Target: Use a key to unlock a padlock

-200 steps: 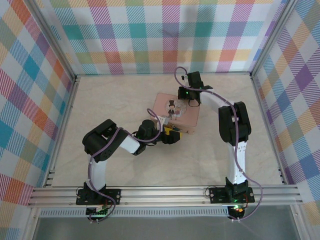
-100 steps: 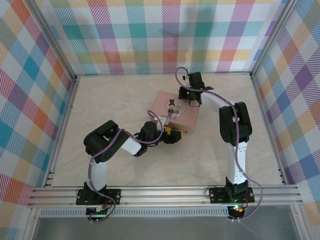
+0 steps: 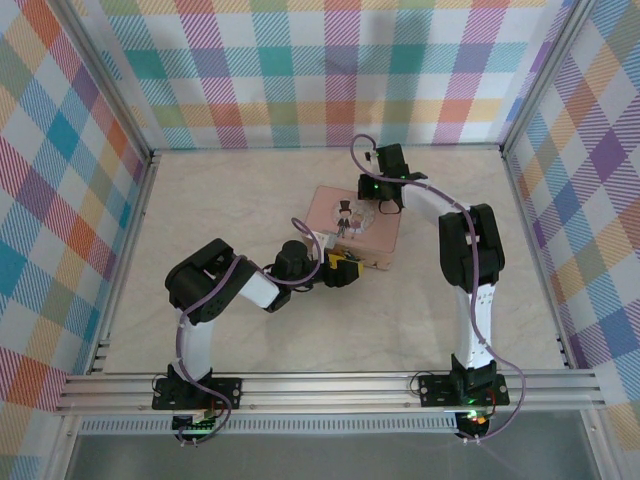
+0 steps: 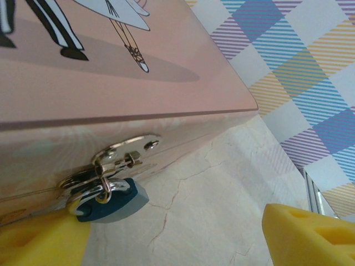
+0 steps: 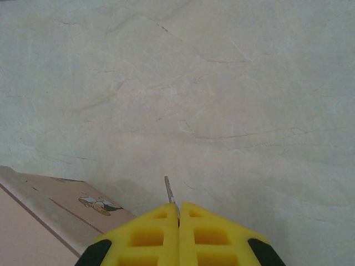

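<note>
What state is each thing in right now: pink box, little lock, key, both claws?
pink tin: lid shut, hasp fastened
padlock: hanging through the hasp, looks locked
key: pinched by right gripper, tip sticking out
left gripper: open, fingers either side of the padlock
right gripper: shut on the key

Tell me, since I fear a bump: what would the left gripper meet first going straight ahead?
Likely the padlock hanging from the hasp of the pink tin, just ahead of the left gripper; depth is unclear.
</note>
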You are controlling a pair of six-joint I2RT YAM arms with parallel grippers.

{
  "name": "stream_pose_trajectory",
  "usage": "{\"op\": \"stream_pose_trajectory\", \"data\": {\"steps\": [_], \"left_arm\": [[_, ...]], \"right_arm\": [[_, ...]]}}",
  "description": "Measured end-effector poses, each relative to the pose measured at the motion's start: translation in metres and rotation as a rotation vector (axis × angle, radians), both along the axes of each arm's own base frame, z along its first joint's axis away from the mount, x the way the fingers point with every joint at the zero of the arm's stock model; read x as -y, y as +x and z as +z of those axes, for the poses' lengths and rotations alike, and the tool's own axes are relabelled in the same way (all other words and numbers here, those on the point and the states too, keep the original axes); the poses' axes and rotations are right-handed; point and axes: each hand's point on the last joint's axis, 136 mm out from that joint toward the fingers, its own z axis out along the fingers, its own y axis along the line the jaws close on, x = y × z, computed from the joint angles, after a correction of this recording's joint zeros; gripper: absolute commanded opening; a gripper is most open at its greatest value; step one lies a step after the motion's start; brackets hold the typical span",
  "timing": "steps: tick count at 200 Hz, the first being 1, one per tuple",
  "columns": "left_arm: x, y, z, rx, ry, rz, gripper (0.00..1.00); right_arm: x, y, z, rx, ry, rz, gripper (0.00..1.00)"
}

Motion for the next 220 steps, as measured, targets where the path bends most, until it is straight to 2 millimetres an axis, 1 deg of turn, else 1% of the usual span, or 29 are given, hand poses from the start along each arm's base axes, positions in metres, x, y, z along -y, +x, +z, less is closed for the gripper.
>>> {"op": "stream_pose_trajectory", "data": {"steps": [24,56,92,110,125,134,147,163,180,199,212,220], "left_arm": [[-0.001,-0.001,-0.002,-0.003,0.004,0.001,0.83],[-0.003,-0.001,-0.004,-0.005,0.009,0.009,0.83],[-0.003,0.000,-0.004,-0.005,0.010,0.012,0.83],[-0.003,0.000,-0.004,-0.005,0.010,0.012,0.84],[-0.003,0.000,-0.004,-0.005,0.010,0.012,0.84],[-0.003,0.000,-0.004,-0.005,0.010,0.012,0.84],[-0.003,0.000,-0.004,-0.005,0.010,0.012,0.85],[-0.004,0.000,-0.004,-0.005,0.010,0.015,0.85],[-0.004,0.002,-0.004,-0.004,0.011,0.022,0.86],[-0.005,0.002,-0.004,-0.004,0.011,0.025,0.86],[-0.006,0.003,-0.004,-0.003,0.012,0.028,0.86],[-0.006,0.004,-0.004,-0.003,0.012,0.030,0.86]], "right_arm": [[0.005,-0.003,0.000,-0.018,-0.024,-0.017,0.00],[0.019,-0.012,0.003,-0.053,-0.074,-0.062,0.00],[0.042,-0.014,0.023,-0.038,-0.122,-0.135,0.00],[0.058,-0.014,0.039,-0.020,-0.137,-0.191,0.00],[0.077,-0.016,0.052,-0.008,-0.153,-0.258,0.00],[0.091,-0.021,0.058,-0.008,-0.161,-0.307,0.00],[0.111,-0.033,0.060,-0.026,-0.178,-0.370,0.00],[0.131,-0.051,0.055,-0.060,-0.203,-0.432,0.00],[0.145,-0.068,0.040,-0.113,-0.233,-0.475,0.00],[0.147,-0.085,0.016,-0.180,-0.246,-0.481,0.00],[0.144,-0.096,0.002,-0.223,-0.242,-0.465,0.00],[0.139,-0.099,-0.003,-0.243,-0.236,-0.452,0.00]]}}
